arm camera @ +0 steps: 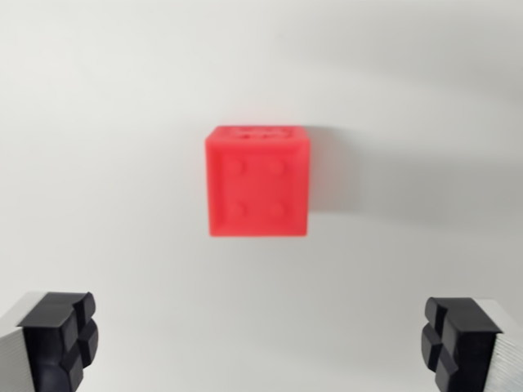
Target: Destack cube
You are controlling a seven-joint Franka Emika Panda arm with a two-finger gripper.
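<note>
Pincer [261, 343] spread wide w/ nothing held, red cube [257, 181] alone on table [98, 122], stack not discernible, so destack prob. already done.

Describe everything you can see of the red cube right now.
The red cube looks like matte moulded plastic, with four round studs on the face towards the camera and faint raised marks on the narrow face above it. It sits square, not tilted, on the plain white surface, casting a soft shadow to the wrist view's right. Only one cube shows; nothing else touches it. The gripper is open, jaws wide apart and clear of it.
</note>
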